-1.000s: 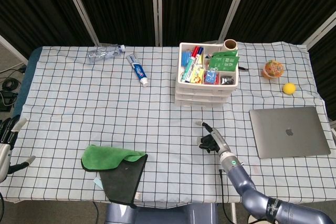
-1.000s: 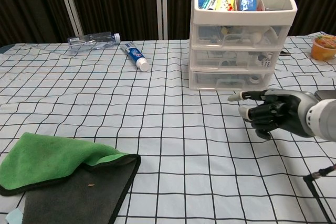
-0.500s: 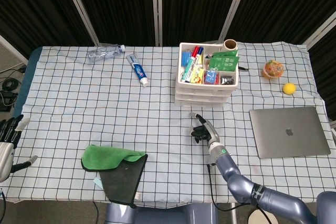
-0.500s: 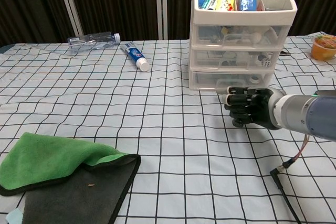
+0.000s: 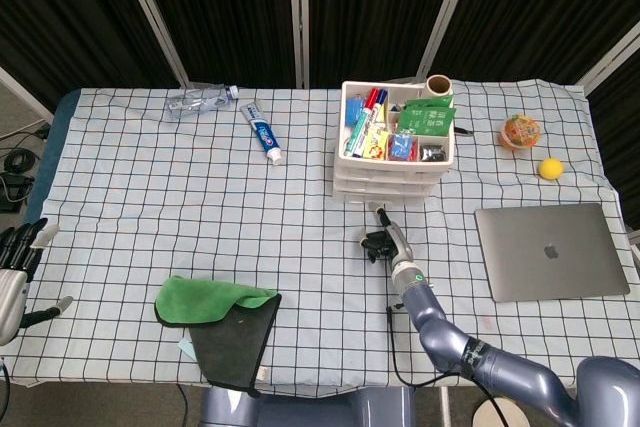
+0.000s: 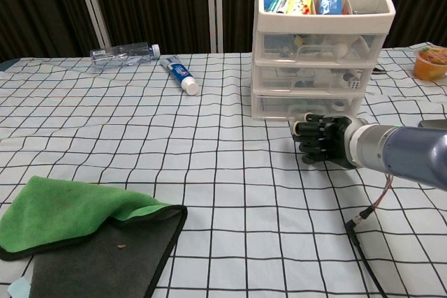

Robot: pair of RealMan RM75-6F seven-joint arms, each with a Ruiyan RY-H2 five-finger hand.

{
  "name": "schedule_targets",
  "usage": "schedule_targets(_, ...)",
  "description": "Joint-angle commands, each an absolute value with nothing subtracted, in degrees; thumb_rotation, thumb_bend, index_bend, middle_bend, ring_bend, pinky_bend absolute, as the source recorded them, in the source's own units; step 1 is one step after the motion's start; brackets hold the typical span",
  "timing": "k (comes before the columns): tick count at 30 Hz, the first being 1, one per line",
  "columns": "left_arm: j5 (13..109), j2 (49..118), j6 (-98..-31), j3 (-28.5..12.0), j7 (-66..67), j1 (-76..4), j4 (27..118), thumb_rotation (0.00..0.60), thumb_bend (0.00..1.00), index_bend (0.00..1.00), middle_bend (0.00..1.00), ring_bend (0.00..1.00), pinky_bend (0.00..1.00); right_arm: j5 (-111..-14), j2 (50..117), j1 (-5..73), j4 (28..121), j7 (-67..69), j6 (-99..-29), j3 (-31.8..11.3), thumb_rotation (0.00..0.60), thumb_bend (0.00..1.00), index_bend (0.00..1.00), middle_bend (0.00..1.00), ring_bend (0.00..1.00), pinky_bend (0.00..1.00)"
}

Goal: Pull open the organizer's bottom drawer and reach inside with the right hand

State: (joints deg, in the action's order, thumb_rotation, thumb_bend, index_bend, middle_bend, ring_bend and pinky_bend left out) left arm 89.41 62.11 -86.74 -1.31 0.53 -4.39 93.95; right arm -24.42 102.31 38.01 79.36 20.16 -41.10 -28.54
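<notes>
Moving in closer than a moment ago, right hand (image 6: 323, 140) with fingers curled, holding nothing, sits at 6 o'clock just before the bottom drawer (image 6: 307, 107) of the organizer (image 5: 394, 152). Drawer not pulled yet. Left hand (image 5: 14, 265) spread apart, far off at 9 o'clock.

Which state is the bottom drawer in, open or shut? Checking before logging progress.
Shut: the bottom drawer sits flush with those above; the right hand is just in front.

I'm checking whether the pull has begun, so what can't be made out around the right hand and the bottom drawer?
- Contact: in the chest view the right hand overlaps only the lower edge of the bottom drawer front; touching or not, unclear.
- Head view: the right hand is too small to read its fingers.
- Drawer contents: blurred behind translucent plastic.
- Left hand: cut off by the head view's edge.
</notes>
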Motion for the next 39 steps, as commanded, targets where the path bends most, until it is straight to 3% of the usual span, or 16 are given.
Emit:
schedule_targets(1,89.6,62.0,-86.6,-1.2,0.4,-4.5,94.0,0.6,0.0,0.0,0.0,0.0,0.0,-24.9,102.7,37.8,79.2,20.6,-41.7,-28.9,0.6,0.58,0.02,0.97,0.94,0.82)
schedule_targets(12,90.1,61.8,-86.9,-0.9,0.3,-4.4,94.3,0.6,0.0,0.0,0.0,0.0,0.0,-26.1,104.4,36.7,78.3,23.1,-43.1,-30.2,0.6,0.58,0.06,0.97,0.94,0.82)
schedule_targets(25,90.7,61.7,-87.0,-0.5,0.6,-4.3,94.6,0.6,0.0,0.0,0.0,0.0,0.0,-23.6,106.3,36.3,73.2,29.6,-33.8,-34.0,0.6,0.62,0.2,1.0,0.96,0.82)
schedule_targets(39,90.9,61.5,-87.1,-0.3,0.5,-4.3,94.7,0.6,0.0,0.0,0.0,0.0,0.0,-25.7,107.2,36.4,72.6,30.9,-35.2,-34.8,0.6,0.62,0.16,1.0,0.96,0.82)
